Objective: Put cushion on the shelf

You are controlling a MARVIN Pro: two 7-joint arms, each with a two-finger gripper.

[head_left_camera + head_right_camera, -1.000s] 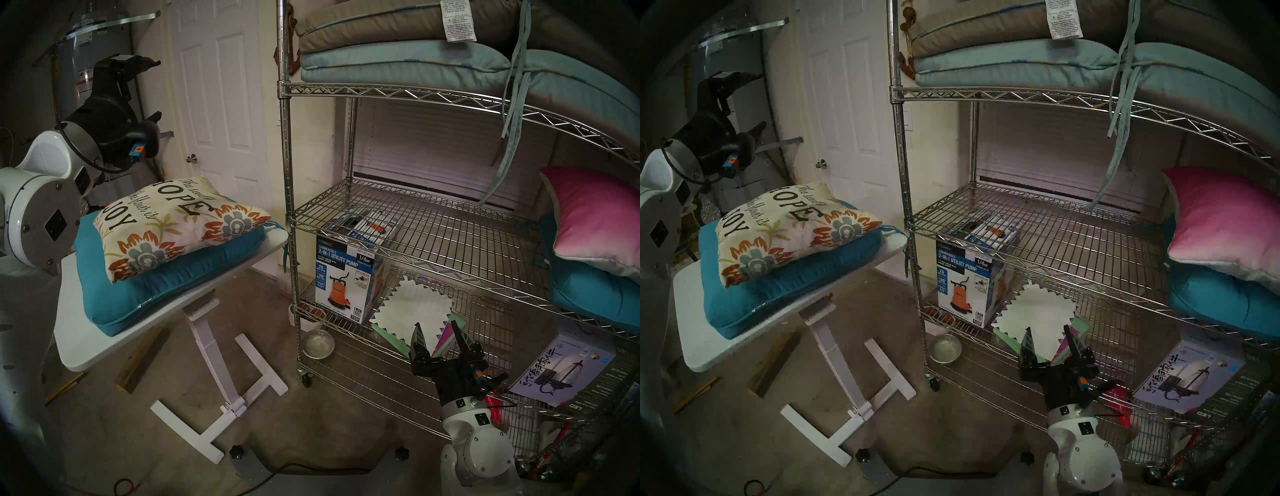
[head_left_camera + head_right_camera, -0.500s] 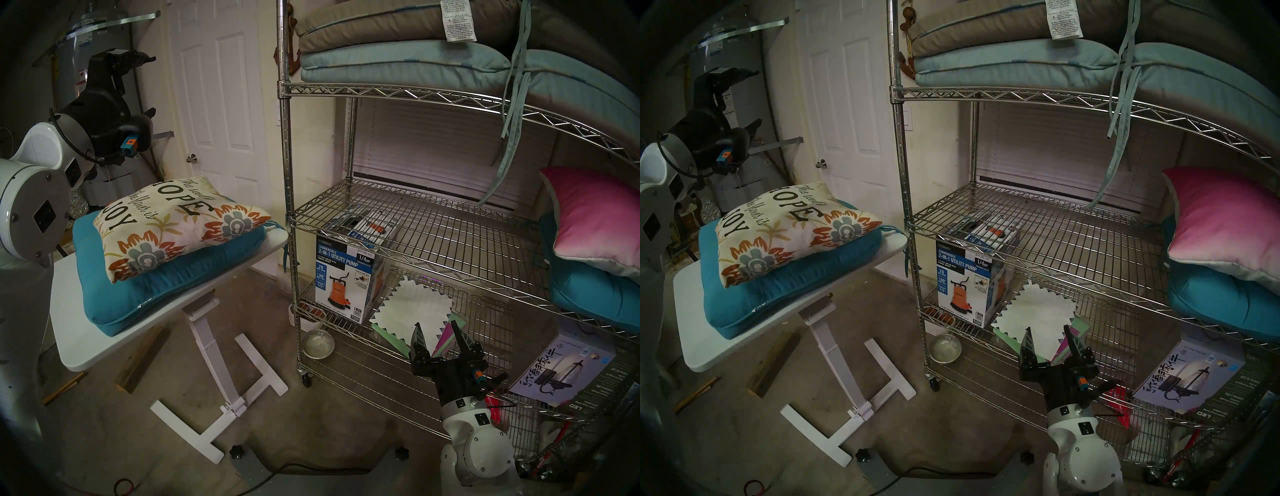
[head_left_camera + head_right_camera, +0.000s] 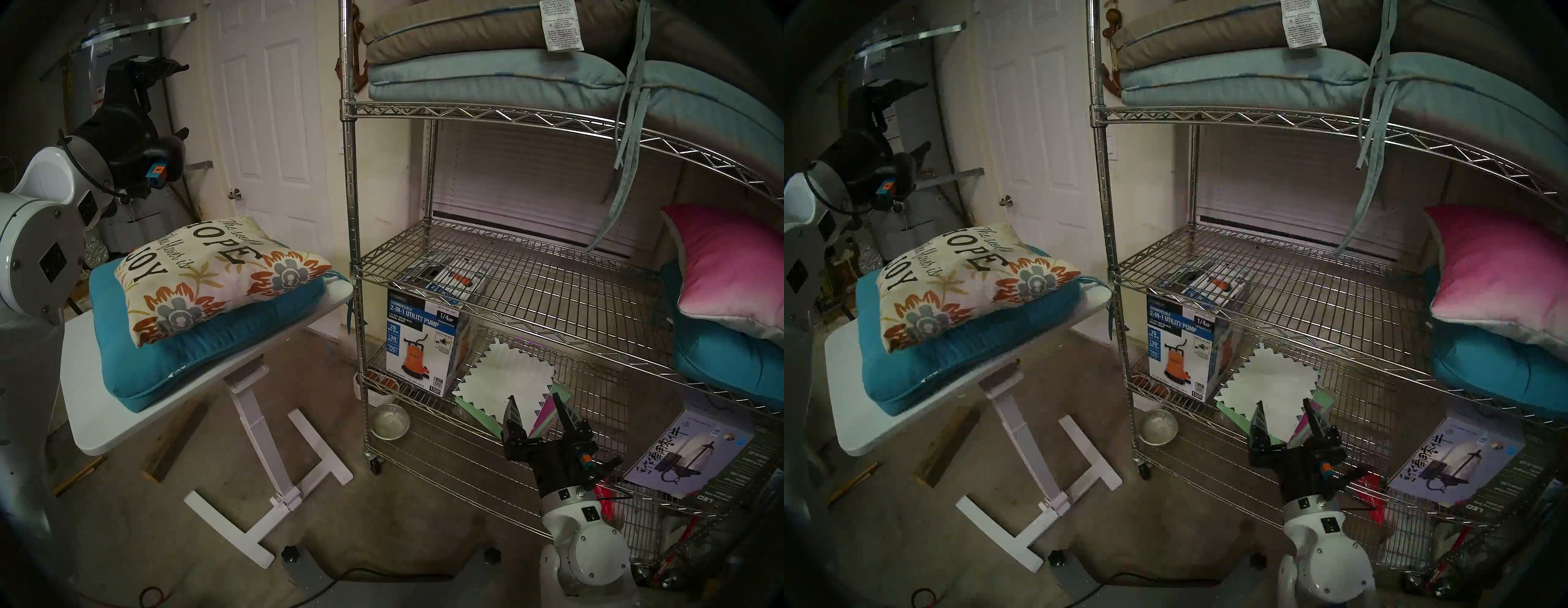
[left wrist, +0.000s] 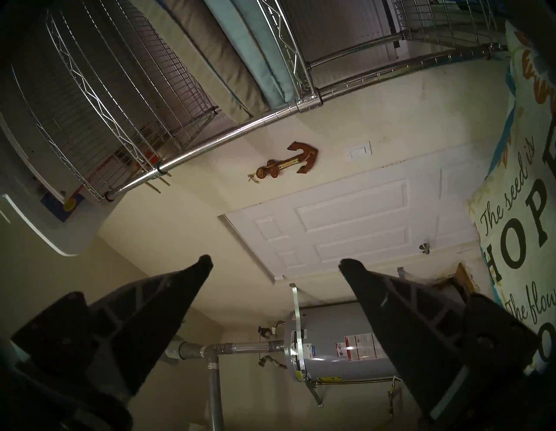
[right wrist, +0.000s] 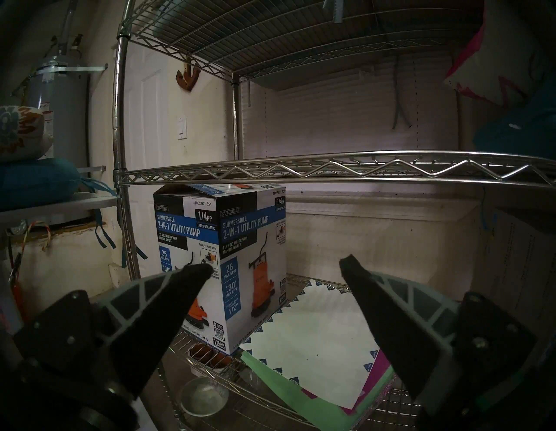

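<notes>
The cushion [image 3: 212, 276], cream with orange and grey-blue flowers and "HOPE", "JOY" lettering, lies on a teal seat cushion on the white table at left. It also shows in the other head view [image 3: 966, 280], at the left wrist view's right edge [image 4: 517, 234] and in the right wrist view [image 5: 18, 132]. The chrome wire shelf [image 3: 509, 276] [image 3: 1272, 280] [image 4: 210, 147] [image 5: 331, 168] stands to the right; its middle tier is bare at left. My left gripper [image 3: 180, 102] [image 3: 919, 119] [image 4: 275, 260] is open and empty, raised behind and left of the cushion. My right gripper [image 3: 534, 399] [image 3: 1284, 403] [image 5: 275, 265] is open and empty at the lower tier.
The teal seat cushion [image 3: 203, 352] rests on a tilted white table [image 3: 106, 424]. A pink pillow [image 3: 729, 263] on a teal cushion [image 3: 729, 369] fills the middle tier's right end. A pump box [image 3: 424, 348] and papers sit below. A water heater [image 4: 340, 352] and door [image 3: 271, 127] stand behind.
My left arm has barely moved, with its gripper still open. The right arm and the cushion have not moved.
</notes>
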